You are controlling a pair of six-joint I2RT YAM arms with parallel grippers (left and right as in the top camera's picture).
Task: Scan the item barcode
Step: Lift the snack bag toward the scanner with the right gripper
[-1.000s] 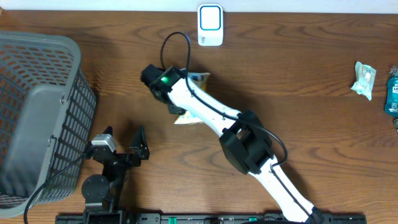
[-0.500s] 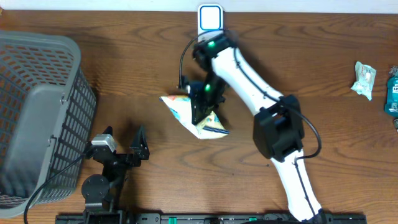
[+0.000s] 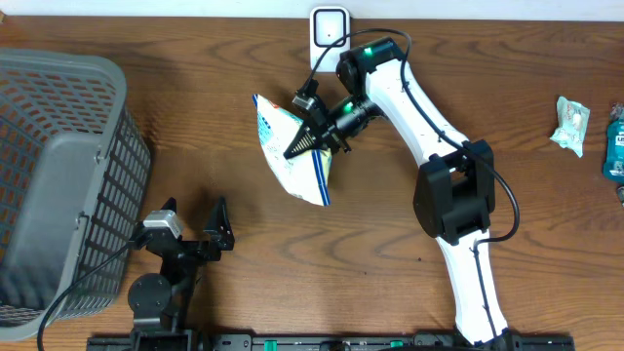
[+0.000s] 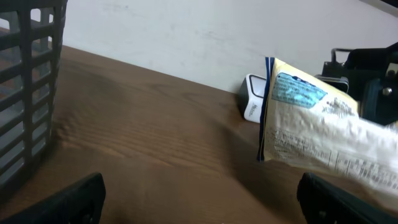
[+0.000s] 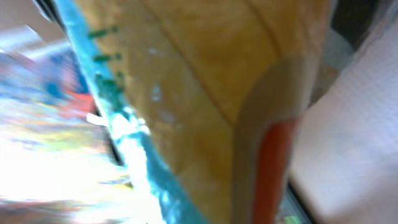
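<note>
Bag gripped just below-left of the scanner.
The right gripper is clamping shut on the bag, whose top edge is sitting near the scanner, apart from it. The left gripper is resting wide open and empty, well below-left of the scanner, with the held bag between.

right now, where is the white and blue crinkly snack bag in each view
overhead: snack bag upper centre, just below-left of the white box-shaped scanner
left wrist: bag right half, scanner just left of it
right wrist: bag fills the frame, blurred
landmark: the scanner, overhead and left wrist
</note>
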